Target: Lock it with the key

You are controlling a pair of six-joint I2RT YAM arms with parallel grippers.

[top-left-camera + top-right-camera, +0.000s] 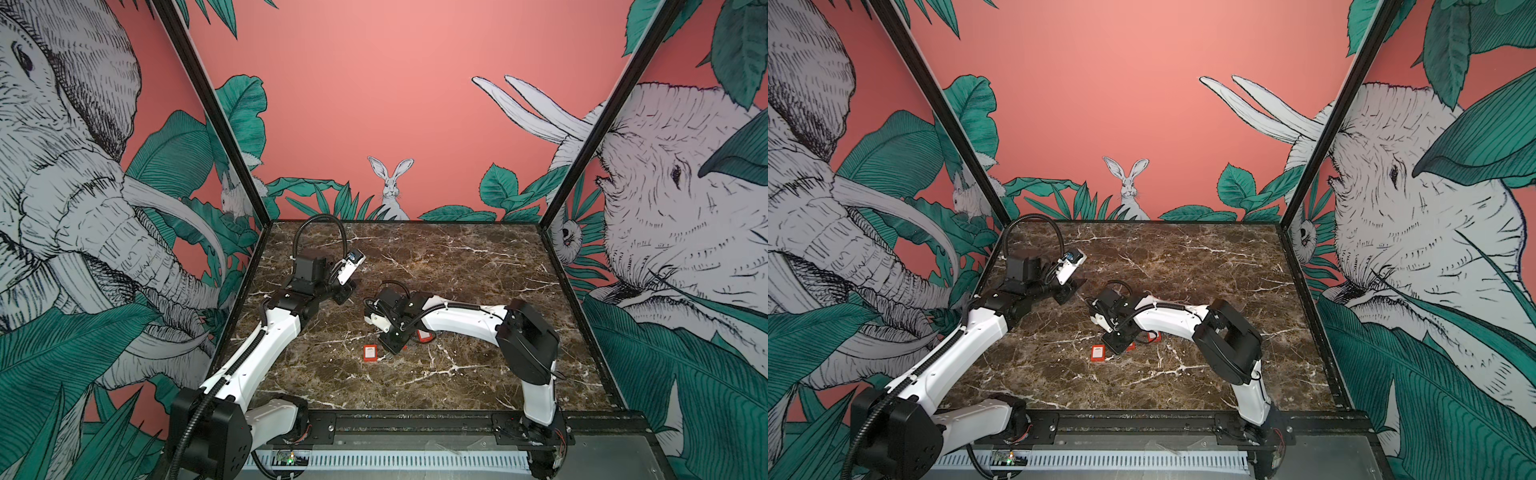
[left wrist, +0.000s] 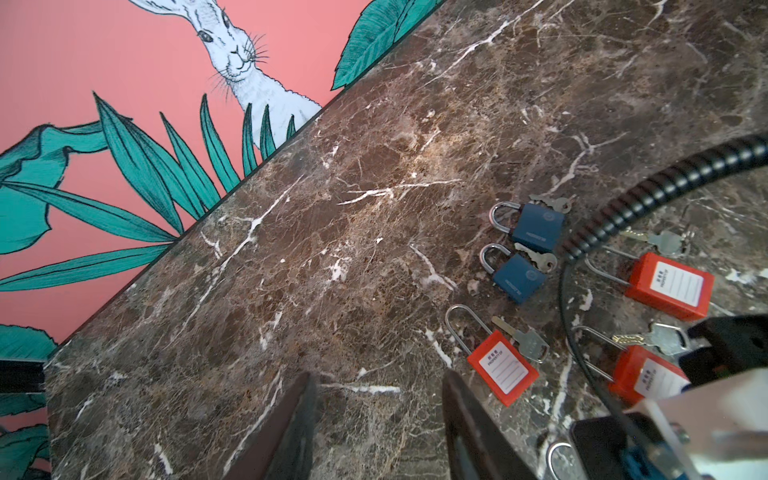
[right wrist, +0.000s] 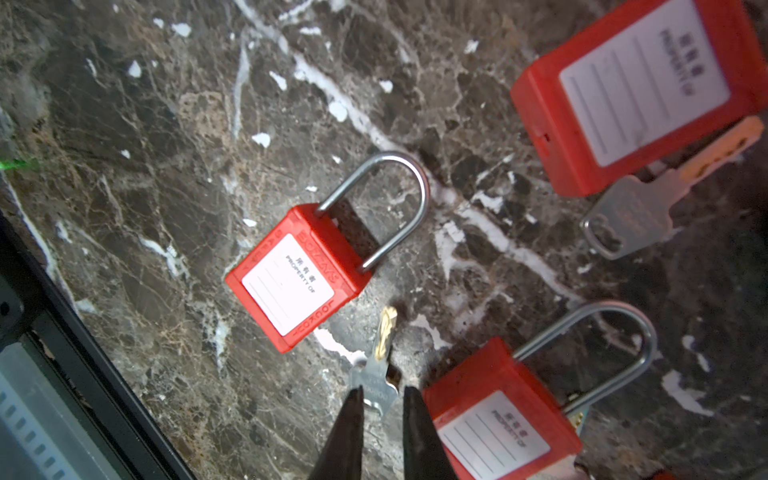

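Straddling the key (image 3: 376, 368) with right fingers (image 3: 356, 401) barely parted, unclamped; blade pointing straight away, red padlock (image 3: 299, 274) just left; left fingers (image 2: 297, 415) open, empty, farther.

We see a brown marble tabletop (image 1: 457, 266) veined with white, boxed in by pink walls (image 1: 374, 104). A white rabbit (image 1: 390, 187) is painted on the back wall among green leaves (image 1: 245, 108), and it shows again in the left wrist view (image 2: 237, 54). A large grey elephant (image 1: 62, 187) fills the left wall and another elephant (image 1: 673, 187) fills the right. Two black frame posts (image 1: 215, 120) lean outward from the far corners. Along the near edge run a black rail (image 1: 415, 424) and a white slotted strip (image 1: 395, 461). On that strip sits what may be a small circuit board (image 1: 291, 458).
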